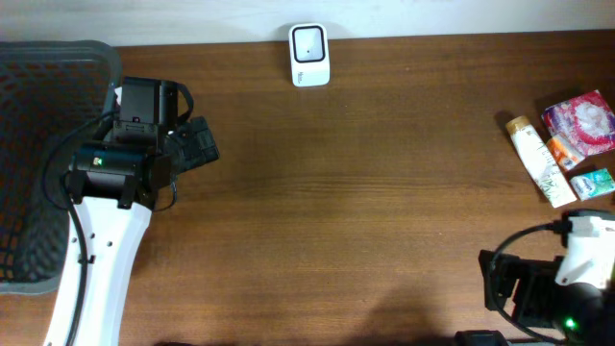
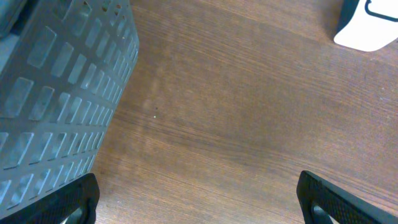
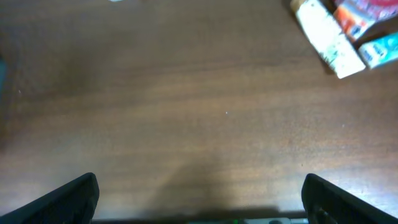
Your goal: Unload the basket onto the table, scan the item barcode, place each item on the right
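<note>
The left gripper (image 1: 197,144) hung just beside the dark mesh basket (image 1: 38,144) at the left of the table (image 1: 336,211), jaws spread and holding nothing. I saw the right gripper (image 1: 502,281) at the lower right corner, also released and empty. The white scanner (image 1: 309,55) stood at the far edge, mid-table. I logged the items clustered at the right edge, well apart from both grippers: tube (image 1: 540,159), red-pink packet (image 1: 581,120), orange pack (image 1: 562,151), teal box (image 1: 593,183). Print was too small to read.

Left wrist view: fingertips (image 2: 68,199) sat wide apart at the bottom corners with bare wood between them. The basket (image 2: 56,93) wall was on the left, a scanner (image 2: 367,28) corner top right. No writing was legible.

Right wrist view: fingertips (image 3: 62,199) were wide apart over bare table. I saw the tube (image 3: 326,37), orange pack (image 3: 354,22), teal box (image 3: 380,50) and packet (image 3: 373,7) top right, blurred, labels unreadable.
</note>
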